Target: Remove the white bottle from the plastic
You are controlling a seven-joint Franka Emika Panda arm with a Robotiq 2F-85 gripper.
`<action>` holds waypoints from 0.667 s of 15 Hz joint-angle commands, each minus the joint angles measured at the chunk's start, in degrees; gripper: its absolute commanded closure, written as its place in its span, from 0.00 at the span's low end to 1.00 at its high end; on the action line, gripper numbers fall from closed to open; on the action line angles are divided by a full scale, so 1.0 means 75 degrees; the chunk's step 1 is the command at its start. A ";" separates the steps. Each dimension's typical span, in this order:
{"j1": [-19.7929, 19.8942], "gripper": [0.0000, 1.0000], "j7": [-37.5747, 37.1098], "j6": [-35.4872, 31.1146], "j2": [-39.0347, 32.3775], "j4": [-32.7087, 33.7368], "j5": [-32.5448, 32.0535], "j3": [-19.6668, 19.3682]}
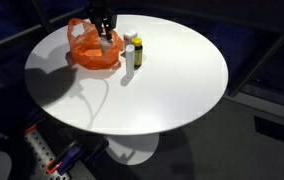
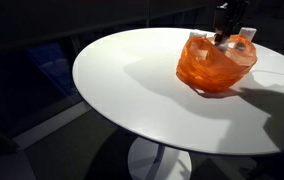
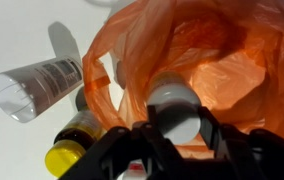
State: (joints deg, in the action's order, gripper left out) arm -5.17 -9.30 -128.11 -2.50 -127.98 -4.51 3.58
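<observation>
An orange plastic bag (image 1: 90, 52) sits at the far side of the round white table (image 1: 172, 85); it also shows in the exterior view (image 2: 212, 65) and fills the wrist view (image 3: 227, 50). The white bottle (image 3: 174, 108) stands upright inside the bag's open mouth. My gripper (image 3: 176, 125) reaches down into the bag from above, with one finger on each side of the bottle's top and touching it. The gripper shows in both exterior views (image 1: 104, 36) (image 2: 226, 38).
Right beside the bag stand a white tube (image 3: 37, 85) (image 1: 128, 55) and a small yellow-capped bottle (image 3: 66, 152) (image 1: 137, 47). The table edge (image 2: 102, 100) drops off to dark floor. A robot base shows below the table (image 1: 52, 160).
</observation>
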 commanded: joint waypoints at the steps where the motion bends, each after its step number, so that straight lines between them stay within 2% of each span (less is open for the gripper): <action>1: 0.0076 0.81 0.0134 0.0334 0.0391 0.0211 0.0075 -0.0009; 10: 0.0194 0.81 0.0917 0.1337 0.1531 0.0685 0.0835 -0.0138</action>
State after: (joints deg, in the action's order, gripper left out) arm -4.46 -5.11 -121.61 6.11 -124.31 -0.05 3.08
